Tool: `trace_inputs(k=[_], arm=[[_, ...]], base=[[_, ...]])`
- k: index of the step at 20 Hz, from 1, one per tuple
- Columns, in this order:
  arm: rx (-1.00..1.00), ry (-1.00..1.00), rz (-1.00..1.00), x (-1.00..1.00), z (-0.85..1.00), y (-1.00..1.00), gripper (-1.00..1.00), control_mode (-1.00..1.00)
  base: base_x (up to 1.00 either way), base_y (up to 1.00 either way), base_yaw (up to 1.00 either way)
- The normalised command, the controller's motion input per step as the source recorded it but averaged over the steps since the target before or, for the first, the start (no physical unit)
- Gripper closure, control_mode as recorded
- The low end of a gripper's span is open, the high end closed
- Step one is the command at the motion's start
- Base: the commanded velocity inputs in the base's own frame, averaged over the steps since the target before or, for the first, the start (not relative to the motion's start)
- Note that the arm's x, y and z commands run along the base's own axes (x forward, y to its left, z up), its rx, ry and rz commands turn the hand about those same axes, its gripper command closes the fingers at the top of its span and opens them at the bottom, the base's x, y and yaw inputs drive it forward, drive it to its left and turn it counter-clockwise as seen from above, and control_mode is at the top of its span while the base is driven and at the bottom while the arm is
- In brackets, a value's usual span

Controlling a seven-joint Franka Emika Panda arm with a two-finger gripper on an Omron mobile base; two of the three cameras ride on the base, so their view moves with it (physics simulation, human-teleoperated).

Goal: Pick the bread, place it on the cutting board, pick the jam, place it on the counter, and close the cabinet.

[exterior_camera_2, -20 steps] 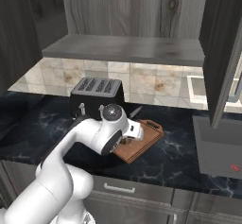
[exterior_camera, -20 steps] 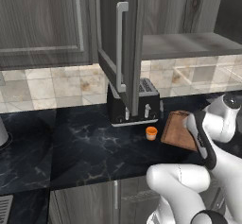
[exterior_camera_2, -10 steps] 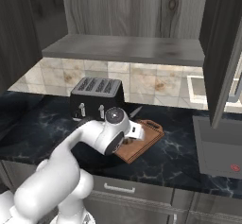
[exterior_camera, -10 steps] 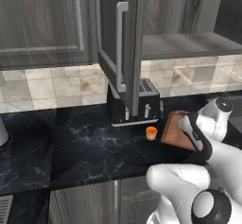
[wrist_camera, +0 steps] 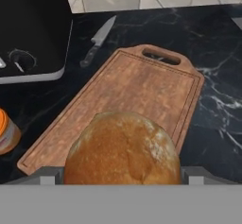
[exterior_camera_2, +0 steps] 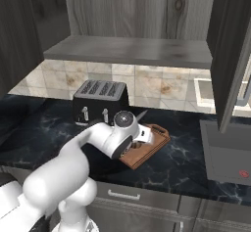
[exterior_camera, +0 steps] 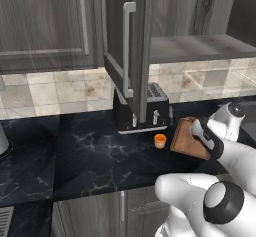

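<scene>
No writing, label, brand, number or sign can be read anywhere in these pictures. The jam (exterior_camera: 160, 140) jar near the counter's (exterior_camera: 75, 151) middle shows a pale band but no legible print. The toaster (exterior_camera_2: 100, 101) at the counter's back edge has round knobs and levers on its front, with no markings that can be made out. The dark appliance (exterior_camera_2: 228, 150) at the counter's right end carries a small red spot at its front corner, too small to tell whether it is a symbol or a button.
</scene>
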Motion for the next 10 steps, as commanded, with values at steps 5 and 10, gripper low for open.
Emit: trace_inputs(k=[5,10], arm=[[0.0,0.0,0.0,0.17,-0.07,-0.11,1.0,-1.0],[0.0,0.0,0.0,0.24,-0.14,-0.07,1.0,-1.0]], base=[[0.0,0.0,0.0],[0.0,0.0,0.0]])
